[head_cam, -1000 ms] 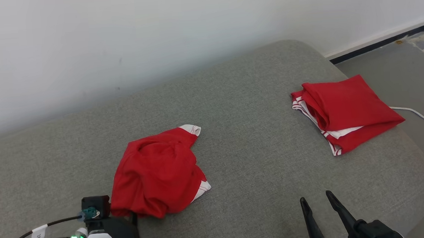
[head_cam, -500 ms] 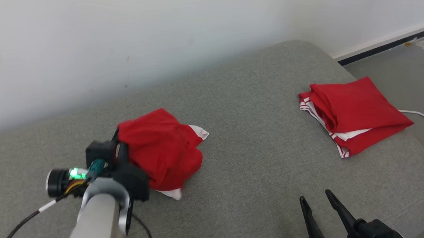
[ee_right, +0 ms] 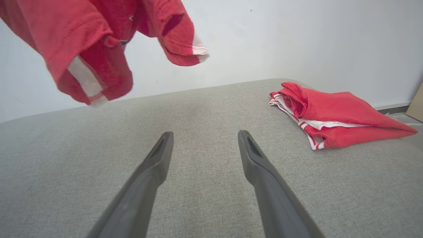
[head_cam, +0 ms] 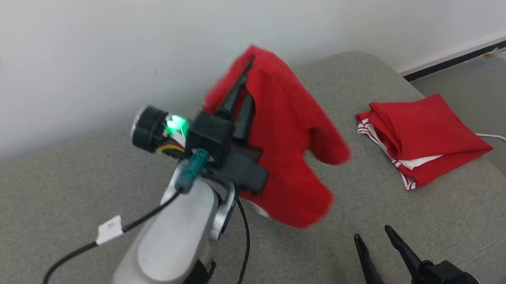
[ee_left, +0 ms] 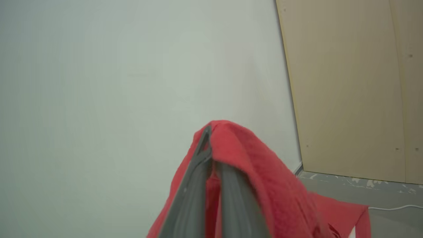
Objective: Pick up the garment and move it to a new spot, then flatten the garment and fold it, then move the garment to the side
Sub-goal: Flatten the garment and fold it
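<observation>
Left forearm (head_cam: pixel 172 252) at the lower left of the head view clad in a smooth pale grey shell, banded by a black strap (head_cam: pixel 191 282) near the bottom edge. Topped by a black wrist block (head_cam: pixel 229 156) with a round black cylinder (head_cam: pixel 146 127) and a green lamp (head_cam: pixel 174 125), then a teal connector (head_cam: pixel 192 171) and a thin black cable (head_cam: pixel 79 251) carrying a white tag (head_cam: pixel 109 229). Left jaws and right jaws alike made of two long tapering fingers (ee_right: pixel 153 165), black from the head view, dark grey with slotted tips up close.
</observation>
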Tool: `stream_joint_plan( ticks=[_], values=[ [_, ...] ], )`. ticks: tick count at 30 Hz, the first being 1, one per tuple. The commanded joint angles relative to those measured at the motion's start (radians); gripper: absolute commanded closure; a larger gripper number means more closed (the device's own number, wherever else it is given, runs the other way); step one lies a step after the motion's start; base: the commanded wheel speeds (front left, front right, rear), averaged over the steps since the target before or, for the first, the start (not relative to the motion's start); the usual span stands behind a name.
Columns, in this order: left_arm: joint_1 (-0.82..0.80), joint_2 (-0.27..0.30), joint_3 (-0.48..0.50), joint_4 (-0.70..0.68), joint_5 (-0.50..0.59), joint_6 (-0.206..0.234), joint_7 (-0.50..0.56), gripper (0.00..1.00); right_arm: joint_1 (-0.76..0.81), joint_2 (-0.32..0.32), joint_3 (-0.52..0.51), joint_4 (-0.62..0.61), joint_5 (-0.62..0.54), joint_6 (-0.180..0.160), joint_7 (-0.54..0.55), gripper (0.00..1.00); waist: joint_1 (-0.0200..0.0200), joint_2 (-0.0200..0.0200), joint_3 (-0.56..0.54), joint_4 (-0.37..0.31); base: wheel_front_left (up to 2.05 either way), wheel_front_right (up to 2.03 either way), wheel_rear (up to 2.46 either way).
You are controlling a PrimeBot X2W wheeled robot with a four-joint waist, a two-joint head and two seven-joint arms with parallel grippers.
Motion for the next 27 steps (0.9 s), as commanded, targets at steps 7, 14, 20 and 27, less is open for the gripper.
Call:
stream_joint_plan(
  ticks=[7, 14, 20, 27],
  values=[
    [0.194, 0.008, -0.112, 0.194, -0.014, 0.003, -0.001, 1.00, 0.015, 0.001, -0.010, -0.003, 0.009, -0.003, -0.001, 0.00, 0.0001, 0.0000, 0.010, 0.031, 0.00, 0.00, 0.00],
    [0.242, 0.051, -0.079, 0.222, -0.017, 0.029, -0.003, 1.00, 0.020, 0.000, -0.010, -0.007, 0.007, -0.003, -0.001, 0.00, 0.0001, 0.0000, 0.005, 0.100, 0.00, 0.00, 0.00],
    [0.195, 0.060, -0.041, 0.091, 0.026, 0.055, -0.002, 1.00, 0.008, 0.008, -0.001, -0.008, 0.007, -0.003, -0.001, 0.00, 0.0001, 0.0000, 0.000, 0.126, 0.00, 0.00, 0.00],
    [0.295, 0.065, -0.068, 0.150, 0.012, -0.002, 0.032, 1.00, 0.016, 0.010, -0.005, -0.006, 0.008, -0.003, -0.001, 0.00, 0.0001, 0.0000, -0.002, 0.130, 0.00, 0.00, 0.00]
  ],
)
